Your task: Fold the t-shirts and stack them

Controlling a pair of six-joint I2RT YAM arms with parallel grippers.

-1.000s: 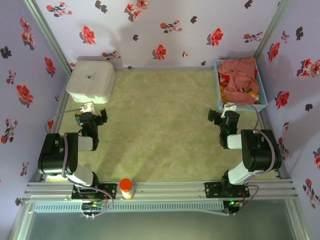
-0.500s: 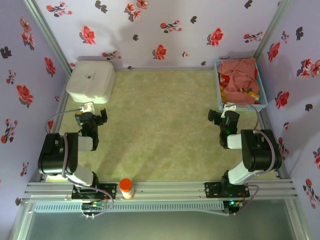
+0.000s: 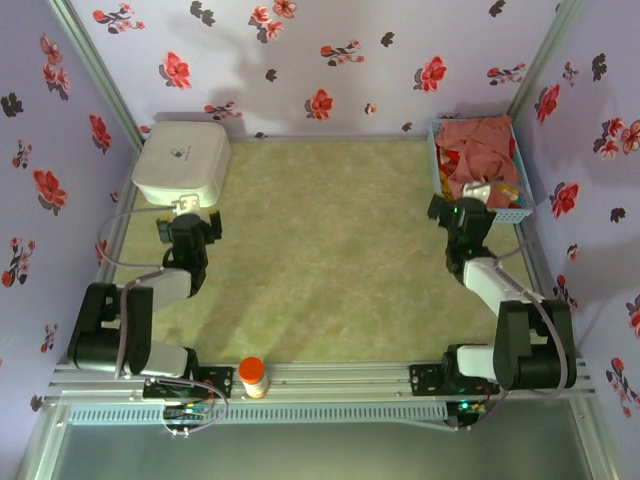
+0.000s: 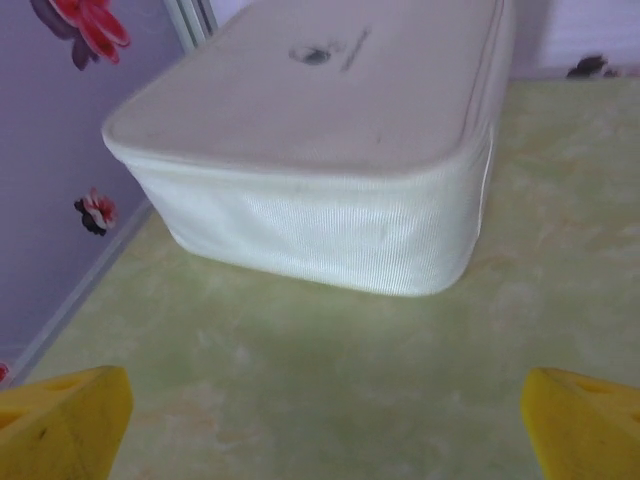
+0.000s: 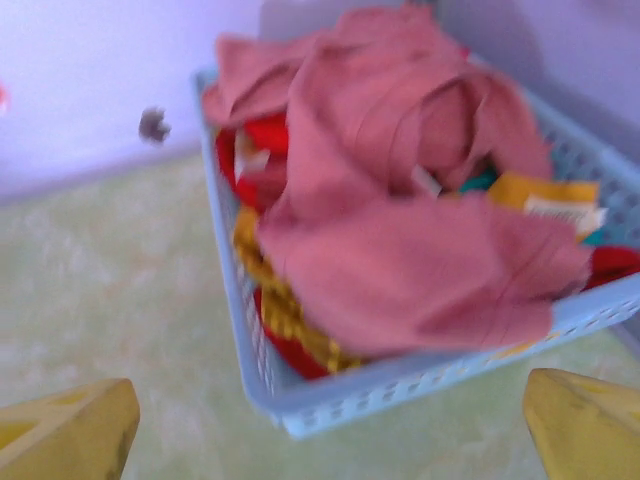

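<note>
Here my left pincer (image 3: 188, 222) stands wide open and empty before the white box (image 4: 320, 130) at upper left. My right pincer (image 3: 458, 206), equally wide and empty, faces the blue basket (image 5: 420, 385) at upper right, which holds the heaped t-shirts (image 5: 400, 250).

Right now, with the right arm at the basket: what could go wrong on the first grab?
The salmon-pink cloth t-shirt lies crumpled over red cloth and orange-yellow cloth in the light-blue lattice basket. The open right gripper may pinch several layers.
A low grab could snag the basket wall and drag it.
The open left gripper faces the white rounded fabric box. Moving forward could bump it.
</note>
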